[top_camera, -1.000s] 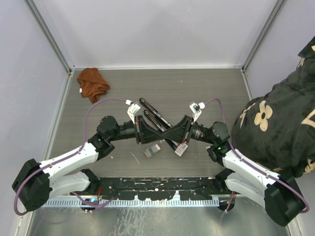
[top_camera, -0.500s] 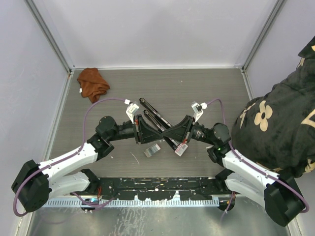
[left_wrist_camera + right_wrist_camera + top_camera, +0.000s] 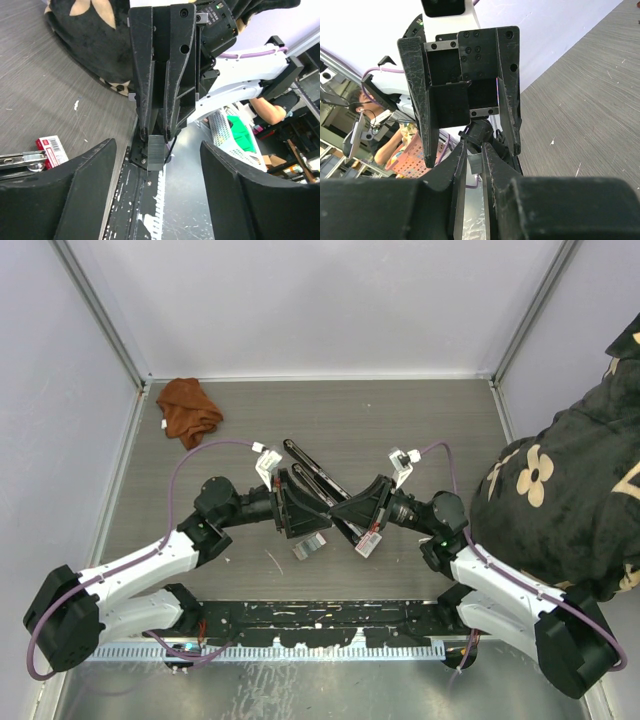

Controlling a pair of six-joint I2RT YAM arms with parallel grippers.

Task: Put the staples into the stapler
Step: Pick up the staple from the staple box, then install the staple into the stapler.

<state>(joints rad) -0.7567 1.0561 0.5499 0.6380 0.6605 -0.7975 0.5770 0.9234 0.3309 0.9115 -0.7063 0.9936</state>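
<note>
- My right pincer (image 3: pixel 474 152) is clamping on a small grey block of staples (image 3: pixel 155 152) — holding it in the air above the table (image 3: pixel 430 420).
- My left pincer (image 3: pixel 156 146) is standing wide apart, facing it — its fingers (image 3: pixel 95 170) are flanking the staples without touching.
- The red-and-white box (image 3: pixel 368 543) is lying on the table, just beside the black stapler (image 3: pixel 305 475).

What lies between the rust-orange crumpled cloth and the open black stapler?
Only bare grey wood-grain table separates the rust-orange cloth and the black stapler, in the top external view.

left fingers (image 3: pixel 80 195) spread wide | right fingers (image 3: pixel 445 175) pinched narrow | tips facing
</note>
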